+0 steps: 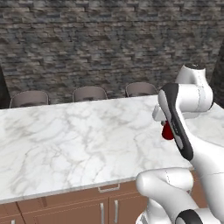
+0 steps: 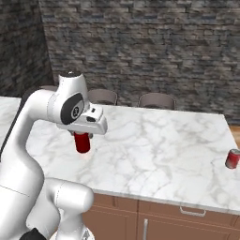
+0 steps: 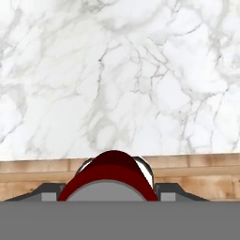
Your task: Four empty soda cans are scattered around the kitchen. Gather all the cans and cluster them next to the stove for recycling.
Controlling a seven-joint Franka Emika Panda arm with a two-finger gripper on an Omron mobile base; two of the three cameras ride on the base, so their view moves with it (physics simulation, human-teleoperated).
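The gripper point(image 2: 83, 137) pinches a red soda can point(image 2: 82, 142) upright, just above the marble island counter point(image 2: 154, 145) near its front-left part. A second red soda can point(image 2: 232, 158) stands at the counter's far right edge.

I find no legible text anywhere. The red can point(image 2: 82, 141) under my hand carries no readable brand or print; the second red can point(image 2: 232, 158) near the counter's far right edge is too small to read. A round dark mark on my arm's joint point(image 2: 75, 111) is too blurred to make out.
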